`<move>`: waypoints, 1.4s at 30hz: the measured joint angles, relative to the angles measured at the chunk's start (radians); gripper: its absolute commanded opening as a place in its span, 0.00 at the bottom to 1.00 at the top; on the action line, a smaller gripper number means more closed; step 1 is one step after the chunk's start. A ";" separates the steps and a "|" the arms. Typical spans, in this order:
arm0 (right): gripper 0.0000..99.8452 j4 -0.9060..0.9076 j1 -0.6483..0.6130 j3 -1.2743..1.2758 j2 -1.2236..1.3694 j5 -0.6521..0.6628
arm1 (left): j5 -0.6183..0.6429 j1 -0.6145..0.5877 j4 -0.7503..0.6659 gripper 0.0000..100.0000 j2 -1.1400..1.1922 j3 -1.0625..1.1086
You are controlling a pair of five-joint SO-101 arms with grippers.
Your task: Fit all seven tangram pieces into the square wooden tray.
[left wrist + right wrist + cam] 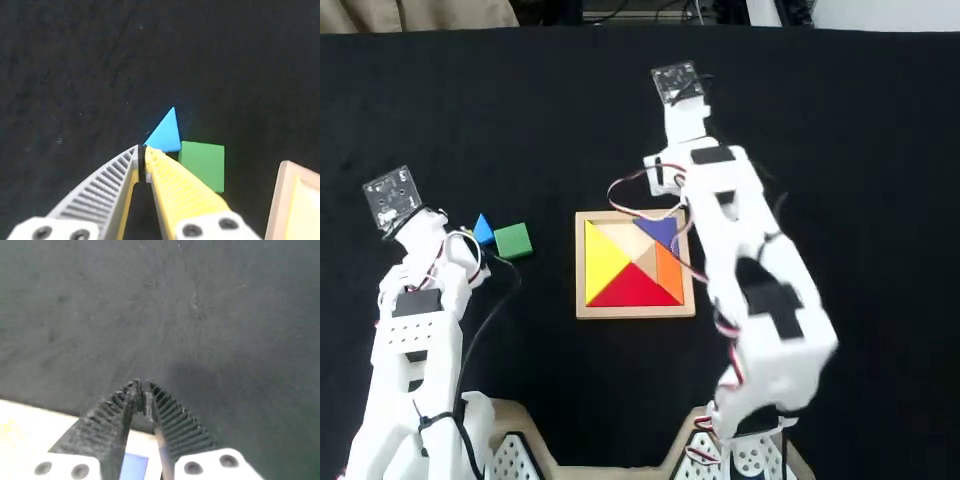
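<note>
Our left gripper (143, 150), jaws together, sits just beside the blue triangle (166, 132) — we'd guess to push it toward the wooden tray (582, 300) at 3 o'clock; the right gripper (141, 386), likewise closed, hangs at its 12 o'clock.

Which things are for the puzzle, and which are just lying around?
For the puzzle: tray; yellow piece, red piece and orange piece in it; blue triangle and green square outside it.
Just lying around: black table; beige cloth behind it.
</note>
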 measured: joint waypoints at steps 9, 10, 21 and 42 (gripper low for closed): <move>0.01 0.158 -0.032 -0.123 0.152 0.000 | 0.034 0.000 -0.020 0.03 0.006 0.002; 0.01 0.170 -0.028 -0.123 0.152 0.000 | 0.034 0.000 -0.020 0.03 0.006 0.002; 0.01 0.239 -0.026 -0.029 0.089 -0.003 | 0.034 0.000 -0.020 0.03 0.009 0.002; 0.01 -0.037 0.126 0.437 -0.327 -0.002 | -0.812 0.178 0.572 0.20 0.195 -0.499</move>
